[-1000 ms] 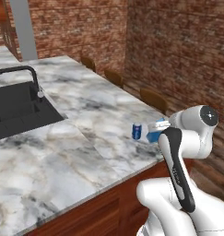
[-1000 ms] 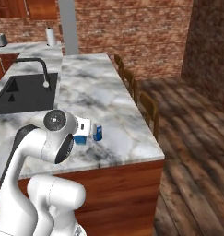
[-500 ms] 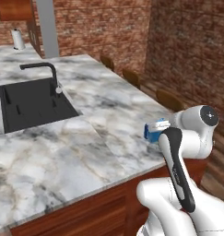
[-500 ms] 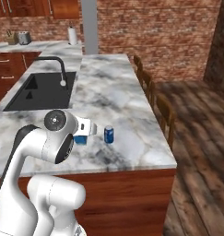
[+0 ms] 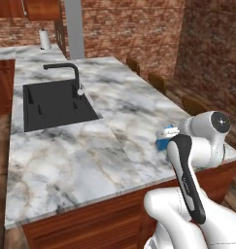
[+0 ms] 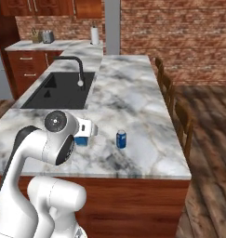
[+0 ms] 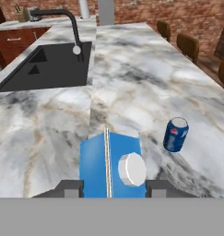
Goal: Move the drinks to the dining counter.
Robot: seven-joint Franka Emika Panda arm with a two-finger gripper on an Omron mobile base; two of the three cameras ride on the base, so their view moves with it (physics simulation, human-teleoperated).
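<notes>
The white arm is folded tight above its base — elbow up, forearm short and level, wrist pointing forward over the surface (image 6: 133, 93). The end effector (image 7: 112, 186) has its two dark fingertips (image 7: 71, 187) clamped on the blue carton (image 7: 111, 166) — one each side.

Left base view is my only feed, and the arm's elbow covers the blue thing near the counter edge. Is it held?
Observer: Yes. The hand view shows the blue carton with white round cap between the jaws, one on each side.
Operator: Any other drink nearby?
Observer: A blue-and-white can stands upright on the grey-white marble counter, apart from the carton and to its right in the right base view.
</notes>
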